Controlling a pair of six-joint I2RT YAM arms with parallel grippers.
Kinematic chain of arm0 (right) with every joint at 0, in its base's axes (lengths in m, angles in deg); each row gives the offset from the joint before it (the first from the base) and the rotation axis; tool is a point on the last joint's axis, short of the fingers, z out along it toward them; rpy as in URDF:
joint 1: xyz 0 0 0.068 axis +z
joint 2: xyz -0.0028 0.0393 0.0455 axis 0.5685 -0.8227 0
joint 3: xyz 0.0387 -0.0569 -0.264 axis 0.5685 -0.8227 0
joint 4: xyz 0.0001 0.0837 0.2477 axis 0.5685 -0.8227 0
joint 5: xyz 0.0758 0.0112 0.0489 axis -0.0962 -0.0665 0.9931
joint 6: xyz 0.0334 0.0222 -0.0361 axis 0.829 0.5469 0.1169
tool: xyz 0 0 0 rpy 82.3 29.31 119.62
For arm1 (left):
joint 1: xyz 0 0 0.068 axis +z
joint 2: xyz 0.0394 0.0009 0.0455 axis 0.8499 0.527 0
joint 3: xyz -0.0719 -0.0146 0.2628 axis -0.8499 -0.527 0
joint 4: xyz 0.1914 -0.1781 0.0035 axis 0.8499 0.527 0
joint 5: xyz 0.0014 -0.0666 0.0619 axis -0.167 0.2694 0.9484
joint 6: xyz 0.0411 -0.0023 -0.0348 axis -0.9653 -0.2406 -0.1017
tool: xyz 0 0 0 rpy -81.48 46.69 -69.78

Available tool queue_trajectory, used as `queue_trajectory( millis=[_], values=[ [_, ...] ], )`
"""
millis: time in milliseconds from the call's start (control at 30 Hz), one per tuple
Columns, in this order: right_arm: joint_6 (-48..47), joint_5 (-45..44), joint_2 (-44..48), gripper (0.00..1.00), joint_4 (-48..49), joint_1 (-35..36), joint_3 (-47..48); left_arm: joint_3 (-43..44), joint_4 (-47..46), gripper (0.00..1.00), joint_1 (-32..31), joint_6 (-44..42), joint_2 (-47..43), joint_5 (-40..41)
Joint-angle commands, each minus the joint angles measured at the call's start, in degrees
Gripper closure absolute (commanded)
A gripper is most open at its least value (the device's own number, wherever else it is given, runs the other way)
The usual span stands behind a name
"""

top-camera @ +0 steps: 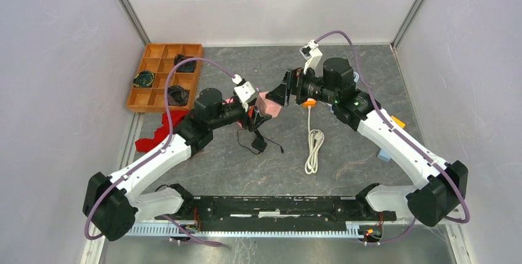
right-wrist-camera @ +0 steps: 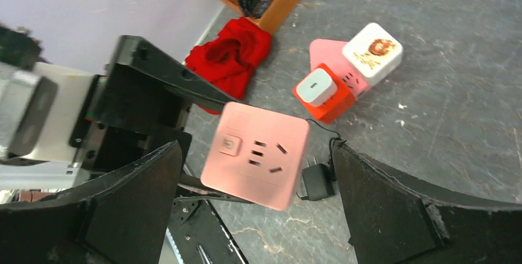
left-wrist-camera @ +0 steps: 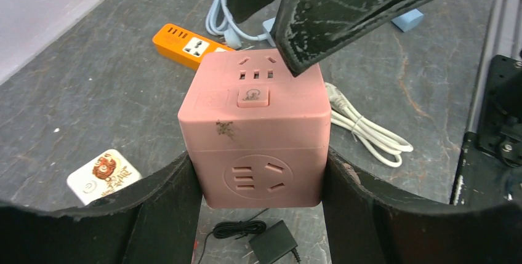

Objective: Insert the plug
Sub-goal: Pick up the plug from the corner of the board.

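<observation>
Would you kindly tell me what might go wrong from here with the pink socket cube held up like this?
The left gripper holds the pink plastic socket cube only by two side faces; a push into a socket may make it slip or twist.
The right gripper is open and empty, very near the cube; it may knock it.
The black plug adapter lies on the table, its cord loose; it may snag.

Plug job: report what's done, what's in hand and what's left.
Done: the left gripper grips the pink cube, a socket face turned to the right gripper. In hand: the right gripper stands open and empty before that face. Left: the black plug lies on the table, not picked up, and the cube's visible sockets are bare.
</observation>
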Motion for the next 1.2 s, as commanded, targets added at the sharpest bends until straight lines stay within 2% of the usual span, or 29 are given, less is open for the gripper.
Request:
queue_trajectory(
  millis=[0,100,233,533,667,800,1033,1133,1167],
  values=[
    [0.4,-5.9,-0.1,0.02,-2.6,-0.1,3.7,0.8,-5.0,0.66,-0.5,-3.2,-1.9,3.9],
    [-1.5,-2.1,-0.3,0.02,-0.5,-0.1,3.7,0.5,-5.7,0.69,-0.5,-4.0,-2.7,1.6],
    [-4.7,-4.7,-0.6,0.02,-4.7,-0.1,5.2,0.3,-5.4,0.69,-0.5,-4.1,-2.5,1.8],
    [-11.6,2.1,-5.8,0.02,-11.5,0.2,8.2,1.1,-4.9,0.69,-0.7,-4.4,-0.8,2.2],
    [-12.0,3.5,-8.0,0.04,-13.1,0.4,9.8,1.0,-4.3,0.69,-0.8,-5.0,-0.6,2.5],
    [-11.4,5.3,-10.5,0.10,-14.0,0.5,11.0,0.9,-3.0,0.69,-1.1,-6.4,-0.2,3.3],
    [-10.9,6.4,-13.3,0.07,-16.3,0.9,12.8,1.1,-1.0,0.71,-1.3,-8.4,0.9,6.1],
    [-11.9,6.2,-14.4,0.15,-17.6,1.1,13.1,1.5,-0.5,0.71,-1.3,-8.6,1.3,6.5],
    [-12.8,6.1,-14.5,0.21,-17.6,1.1,13.2,1.5,-0.4,0.71,-1.3,-8.6,1.4,6.5]
  ],
)
